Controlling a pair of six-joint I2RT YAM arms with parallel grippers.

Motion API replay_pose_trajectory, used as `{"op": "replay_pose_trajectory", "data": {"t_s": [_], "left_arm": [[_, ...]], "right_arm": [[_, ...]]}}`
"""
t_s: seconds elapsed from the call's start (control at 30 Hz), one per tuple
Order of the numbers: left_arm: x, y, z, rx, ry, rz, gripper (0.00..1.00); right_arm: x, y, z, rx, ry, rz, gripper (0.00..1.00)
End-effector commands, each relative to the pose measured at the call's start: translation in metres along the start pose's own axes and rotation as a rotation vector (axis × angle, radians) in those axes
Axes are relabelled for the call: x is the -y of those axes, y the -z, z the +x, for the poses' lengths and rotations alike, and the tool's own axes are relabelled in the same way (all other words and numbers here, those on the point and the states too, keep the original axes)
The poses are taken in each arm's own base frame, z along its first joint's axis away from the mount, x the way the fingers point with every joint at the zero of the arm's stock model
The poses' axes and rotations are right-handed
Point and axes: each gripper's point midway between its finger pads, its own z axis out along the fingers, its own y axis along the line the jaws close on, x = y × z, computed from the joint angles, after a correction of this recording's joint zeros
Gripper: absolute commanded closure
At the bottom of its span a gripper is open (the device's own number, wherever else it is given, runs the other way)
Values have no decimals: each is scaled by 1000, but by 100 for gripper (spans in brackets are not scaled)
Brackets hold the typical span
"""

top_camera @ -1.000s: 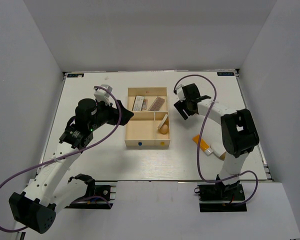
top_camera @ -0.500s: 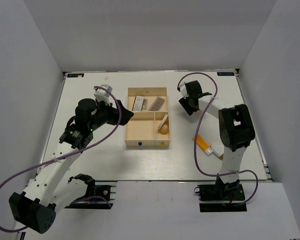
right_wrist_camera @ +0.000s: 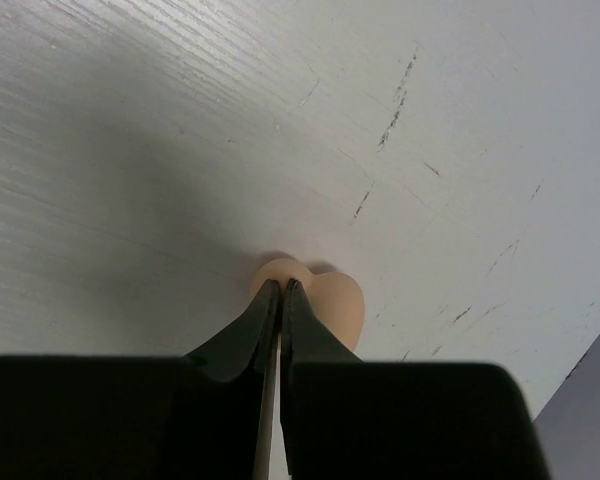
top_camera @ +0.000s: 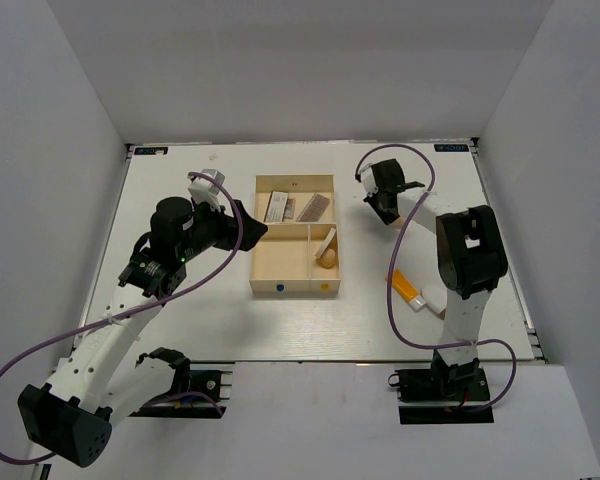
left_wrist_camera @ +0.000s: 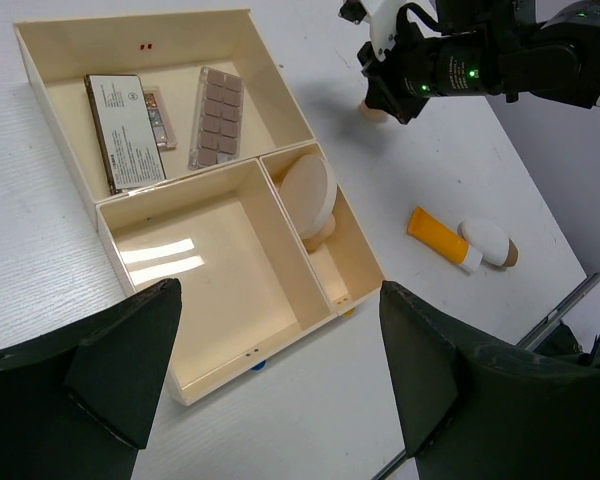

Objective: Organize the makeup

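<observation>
peach sponge (left_wrist_camera: 372,112), upper right, pinched by closed jaws of right gripper (right_wrist_camera: 278,287); left gripper (left_wrist_camera: 280,290) gapes. tray (left_wrist_camera: 220,375) holds 2 palettes (left_wrist_camera: 125,130), pad (left_wrist_camera: 310,190), other sponge (top_camera: 328,259); tube (left_wrist_camera: 438,234), bottle (left_wrist_camera: 490,243) not yet in.

Pale wooden three-compartment tray (left_wrist_camera: 130,18) on white counter (left_wrist_camera: 40,300), two flat grey-brown palettes (left_wrist_camera: 218,117) in far compartment, cream round pad (left_wrist_camera: 310,192) leaning in narrow one, orange tube (left_wrist_camera: 440,235) just beside white brown-capped bottle (left_wrist_camera: 490,243), right gripper (left_wrist_camera: 375,100) on peach egg-shaped sponge (left_wrist_camera: 373,112), left gripper (left_wrist_camera: 280,290) spread wide.
</observation>
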Motion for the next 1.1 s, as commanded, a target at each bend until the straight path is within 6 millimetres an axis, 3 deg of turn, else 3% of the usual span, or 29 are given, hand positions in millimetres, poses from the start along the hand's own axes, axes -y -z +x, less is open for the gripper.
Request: {"op": "replay_pose_trajectory", "data": {"t_s": [0.0,0.1,0.23,0.27,0.4,0.57,0.73,1.07], "left_arm": [[5,5,-2,18,-10,22,11],[5,4,-2,17,-11,21,11],[5,4,-2,16,-9,24,10],[6,4,-2,16,-11,28,10],[5,2,-1,11,-8,24,11],[4,2,-2,14,-10,20,10],[4,2,-1,11,-11,19,10],[4,2,-1,11,-11,21,10]], "right_arm": [[4,10,-9,21,-14,-18,100],[-4,22,-18,68,-16,-73,100],[-17,74,-50,250,-20,-185,100],[-36,86,-57,302,-2,-272,100],[-65,129,-73,438,41,-419,100],[-116,153,-73,468,113,-632,100],[-152,166,-67,457,170,-789,100],[-186,190,-57,452,251,-968,100]]}}
